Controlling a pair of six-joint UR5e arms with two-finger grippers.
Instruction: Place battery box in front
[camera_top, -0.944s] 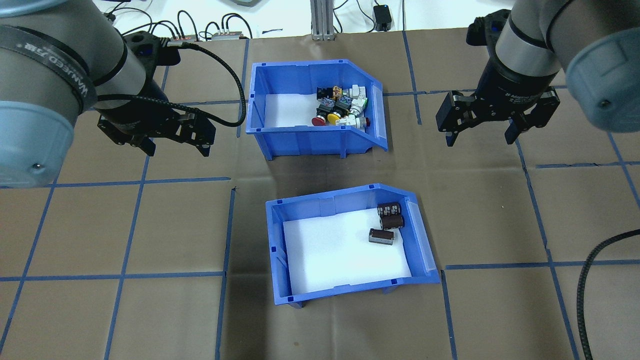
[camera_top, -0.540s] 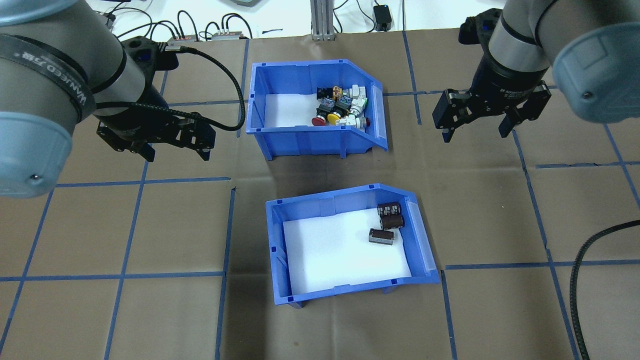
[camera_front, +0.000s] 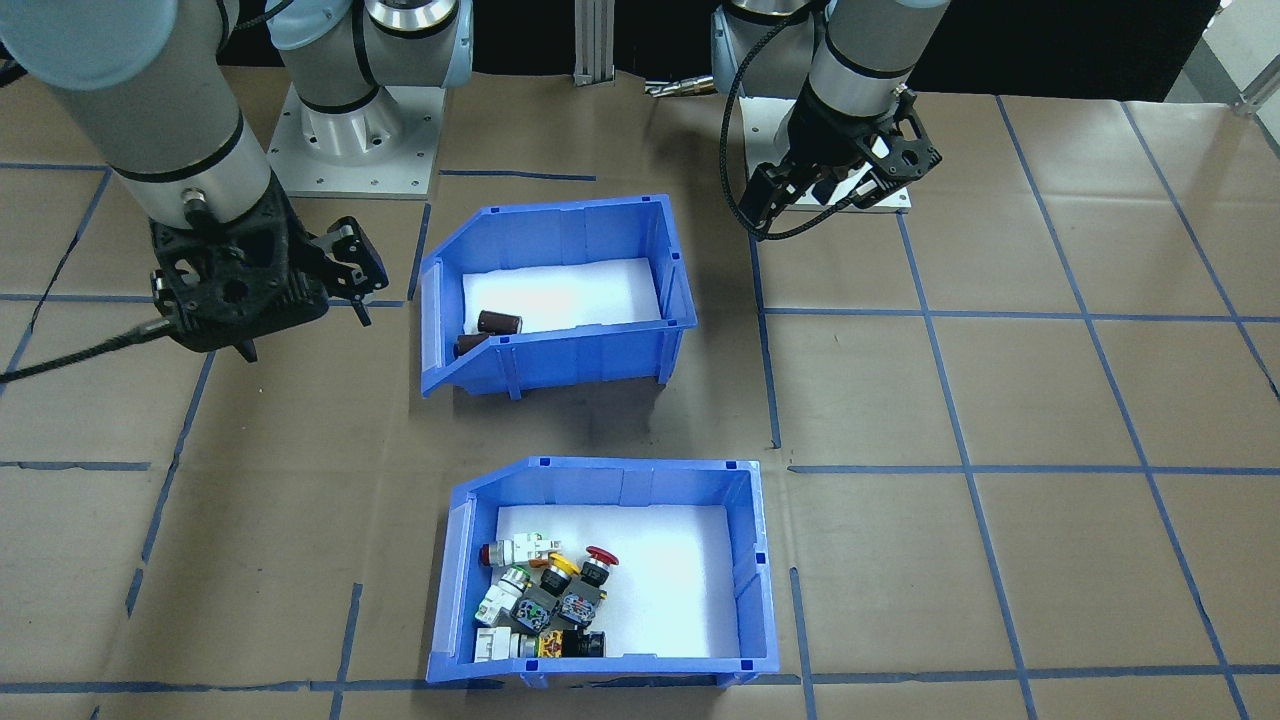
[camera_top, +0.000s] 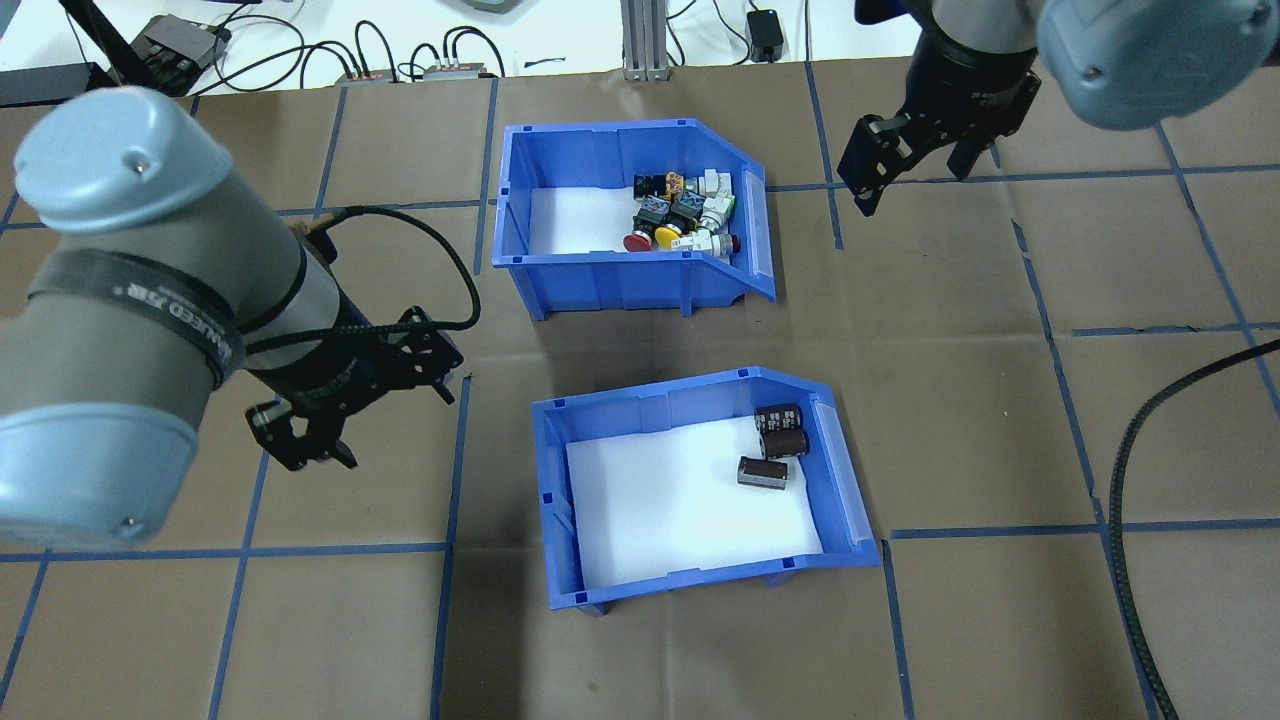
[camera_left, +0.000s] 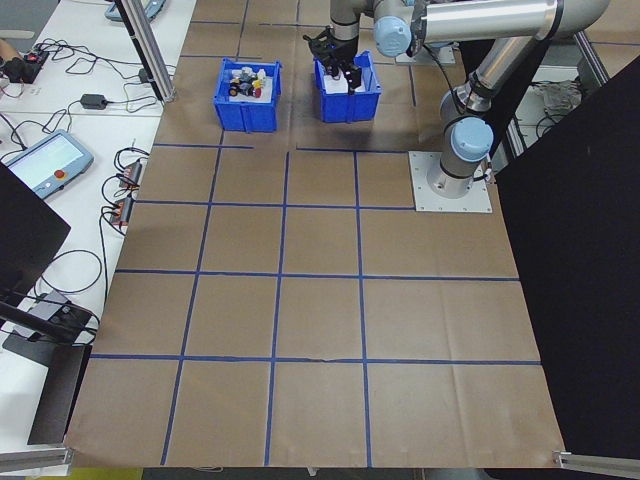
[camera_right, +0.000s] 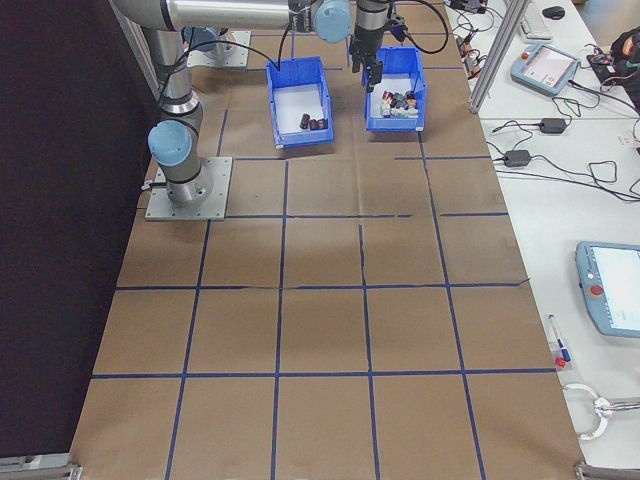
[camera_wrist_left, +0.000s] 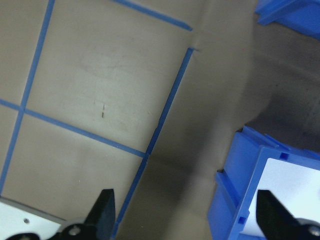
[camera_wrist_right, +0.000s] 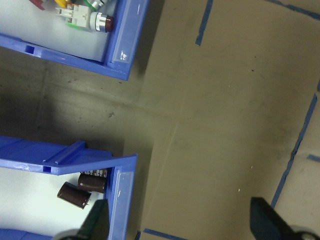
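While both arms hang above the paper-covered counter (camera_top: 1000, 420), the battery box (camera_top: 600, 420) sits on it untouched, on the robot's side of the switch bin (camera_top: 520, 190), with bare paper between the two blue bins. Its floor is white foam, and three dark brown cells (camera_top: 775, 445) lie against the end with the sloped-cut side: two touching side by side, the third just beside them. The switch bin holds a heap of multicoloured push-button switches (camera_top: 685, 212) bunched toward its own sloped end.

Beside the battery box's square end, apart from it, the left gripper (camera_top: 345, 425) hovers over a blue tape line (camera_top: 455, 450), its fingers (camera_wrist_left: 104, 210) spread and holding nothing; the left wrist view shows the box's blue corner just inside one fingertip, without contact.

Beyond the switch bin's sloped end, close to the battery box, the right gripper (camera_top: 915, 150) hangs above the counter, fingers (camera_wrist_right: 267, 217) likewise released and empty. A black cable (camera_top: 1130, 480) curves along the counter's right edge.
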